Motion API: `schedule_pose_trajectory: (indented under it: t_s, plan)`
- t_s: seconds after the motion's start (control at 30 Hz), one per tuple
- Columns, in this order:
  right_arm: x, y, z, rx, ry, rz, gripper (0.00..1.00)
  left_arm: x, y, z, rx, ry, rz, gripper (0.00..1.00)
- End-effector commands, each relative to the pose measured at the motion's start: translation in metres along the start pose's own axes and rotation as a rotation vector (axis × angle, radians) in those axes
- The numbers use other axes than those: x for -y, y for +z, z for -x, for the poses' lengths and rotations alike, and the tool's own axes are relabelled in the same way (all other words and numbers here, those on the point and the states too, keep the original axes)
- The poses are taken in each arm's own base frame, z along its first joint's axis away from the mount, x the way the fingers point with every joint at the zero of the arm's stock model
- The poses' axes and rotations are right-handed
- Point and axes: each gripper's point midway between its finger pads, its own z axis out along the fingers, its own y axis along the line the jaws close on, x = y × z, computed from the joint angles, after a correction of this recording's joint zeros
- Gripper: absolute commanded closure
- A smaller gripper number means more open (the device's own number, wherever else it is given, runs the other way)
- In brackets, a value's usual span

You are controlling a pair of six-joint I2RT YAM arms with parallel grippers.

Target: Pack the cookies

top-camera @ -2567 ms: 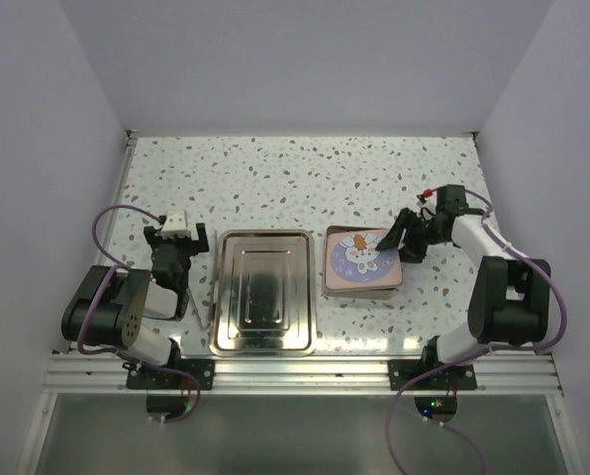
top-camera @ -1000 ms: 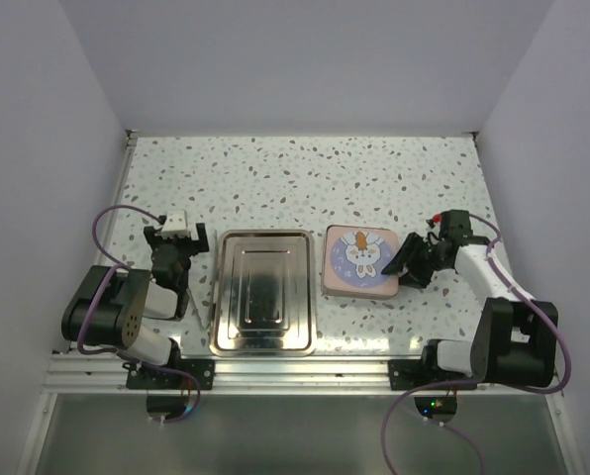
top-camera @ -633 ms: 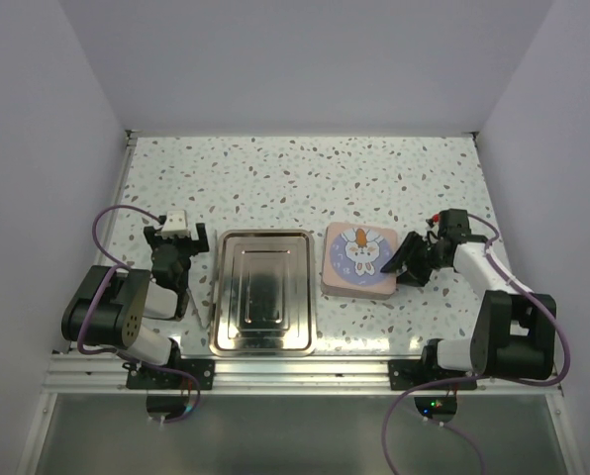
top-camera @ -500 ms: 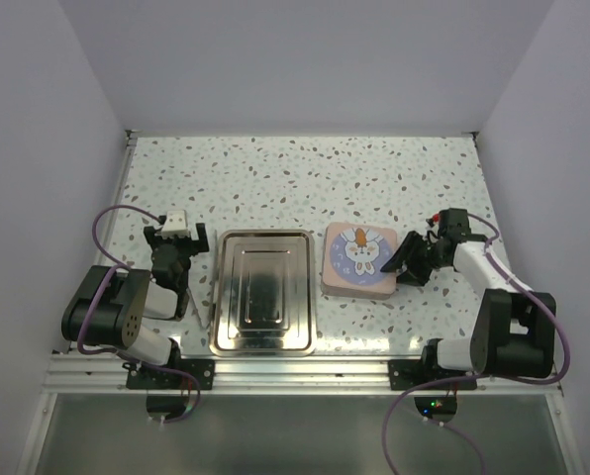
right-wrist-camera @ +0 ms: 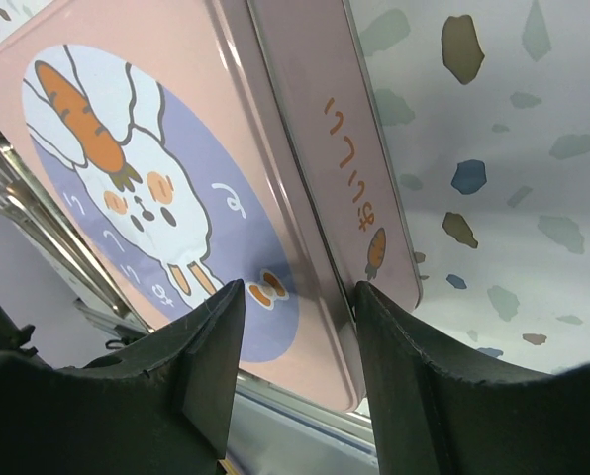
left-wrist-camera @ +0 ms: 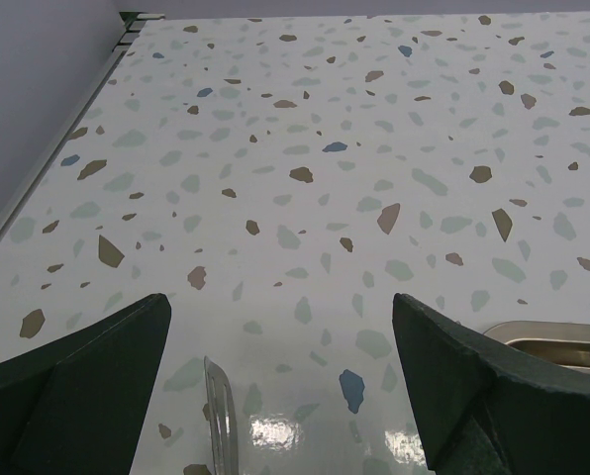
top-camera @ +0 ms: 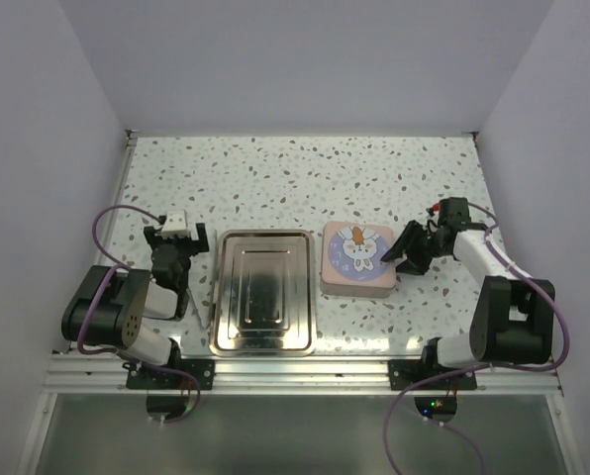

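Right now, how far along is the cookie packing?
The packing looks nearly done: the pink tin has its lid on, the steel tray is bare, and no cookies are in view. In hand: the right gripper straddles the tin's right edge and seems clamped on it, probably to close it. The left gripper hangs open over the table. Left: seating the lid and letting go of the tin.

White speckled terrazzo table [top-camera: 305, 168], plain pale lilac walls [top-camera: 305, 59] on 3 sides, aluminium rail [top-camera: 305, 371] along near edge
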Motion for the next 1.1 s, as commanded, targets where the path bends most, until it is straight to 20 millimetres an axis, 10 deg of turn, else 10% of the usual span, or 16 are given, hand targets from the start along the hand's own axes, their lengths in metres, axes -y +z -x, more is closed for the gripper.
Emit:
schedule_pose_trajectory:
  t_s: [0.0,1.07]
  plan:
    - [-0.017,-0.005,0.012,0.027,-0.034,0.045,0.48,-0.006,0.003,0.027,0.108,-0.018,0.027,0.0]
    - [-0.008,-0.028,0.009,0.037,-0.09,-0.054,0.38,-0.006,0.003,0.028,0.11,-0.018,0.027,0.0]
